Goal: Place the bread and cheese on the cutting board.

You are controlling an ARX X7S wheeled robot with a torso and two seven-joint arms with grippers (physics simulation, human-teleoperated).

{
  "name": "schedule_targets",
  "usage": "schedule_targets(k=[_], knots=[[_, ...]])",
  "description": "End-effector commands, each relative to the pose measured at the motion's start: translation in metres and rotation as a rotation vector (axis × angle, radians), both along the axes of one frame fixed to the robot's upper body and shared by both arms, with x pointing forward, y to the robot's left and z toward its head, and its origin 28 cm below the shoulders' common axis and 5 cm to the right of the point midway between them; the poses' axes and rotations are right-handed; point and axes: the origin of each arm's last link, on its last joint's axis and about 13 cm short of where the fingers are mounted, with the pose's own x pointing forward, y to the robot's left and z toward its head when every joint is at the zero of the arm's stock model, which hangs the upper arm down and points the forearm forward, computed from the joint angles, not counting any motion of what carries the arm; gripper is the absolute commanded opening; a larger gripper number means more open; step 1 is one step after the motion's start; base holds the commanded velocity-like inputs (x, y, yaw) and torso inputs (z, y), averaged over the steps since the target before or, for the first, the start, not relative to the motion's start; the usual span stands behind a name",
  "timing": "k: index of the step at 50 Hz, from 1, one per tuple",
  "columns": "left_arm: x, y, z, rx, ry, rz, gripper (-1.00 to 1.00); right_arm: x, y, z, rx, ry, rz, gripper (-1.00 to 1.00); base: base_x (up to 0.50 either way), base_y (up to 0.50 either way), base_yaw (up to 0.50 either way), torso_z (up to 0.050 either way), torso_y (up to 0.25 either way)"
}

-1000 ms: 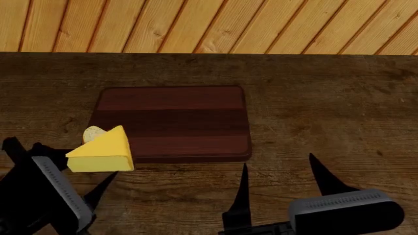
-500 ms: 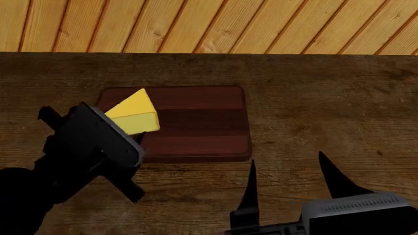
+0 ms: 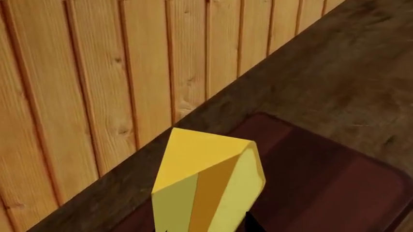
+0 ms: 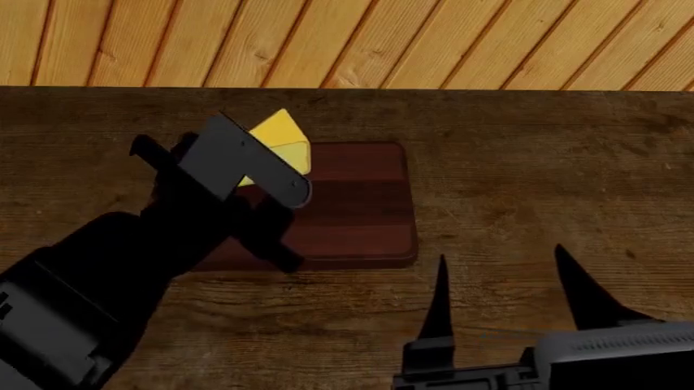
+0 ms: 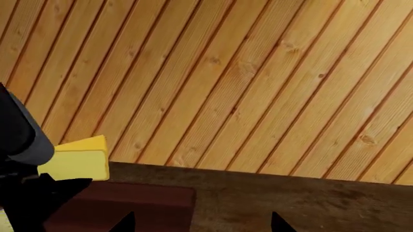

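Note:
My left gripper (image 4: 284, 158) is shut on the yellow cheese wedge (image 4: 279, 145) and holds it above the middle of the far edge of the dark reddish-brown cutting board (image 4: 353, 203). In the left wrist view the cheese (image 3: 206, 181) fills the middle, over the board (image 3: 322, 188). The cheese also shows in the right wrist view (image 5: 77, 162) above the board (image 5: 129, 205). My right gripper (image 4: 505, 288) is open and empty over the countertop, in front of the board's right corner. The bread is hidden behind my left arm.
The brown grained countertop (image 4: 542, 162) runs to a wall of light wooden planks (image 4: 434, 41) at the back. My left arm (image 4: 119, 268) crosses the board's left front part.
My left gripper has lifted the cheese from the countertop at the board's near left corner and carried it away to above the middle of the board's far edge. The right gripper shifted slightly right.

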Motion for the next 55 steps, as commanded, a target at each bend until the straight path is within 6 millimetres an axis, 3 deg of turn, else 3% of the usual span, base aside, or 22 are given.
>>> schedule_targets(k=[1,15,38,55], knots=[[0.018,-0.016,-0.002,-0.004,0.036,0.018,-1.00,-0.004,-0.004,0.003,0.014,-0.015,-0.009,1.00,0.00,0.00,0.00,0.000,0.000],[0.024,-0.021,-0.017,-0.046,0.109,0.032,-1.00,-0.005,-0.005,0.004,0.022,-0.021,-0.013,1.00,0.00,0.00,0.00,0.000,0.000],[0.003,-0.017,-0.037,-0.047,0.172,0.117,-1.00,-0.024,-0.004,0.022,0.041,-0.094,0.008,1.00,0.00,0.00,0.00,0.000,0.000],[-0.010,-0.019,-0.049,-0.020,0.222,0.105,-1.00,-0.025,-0.003,0.024,0.043,-0.105,0.019,1.00,0.00,0.00,0.00,0.000,0.000]])
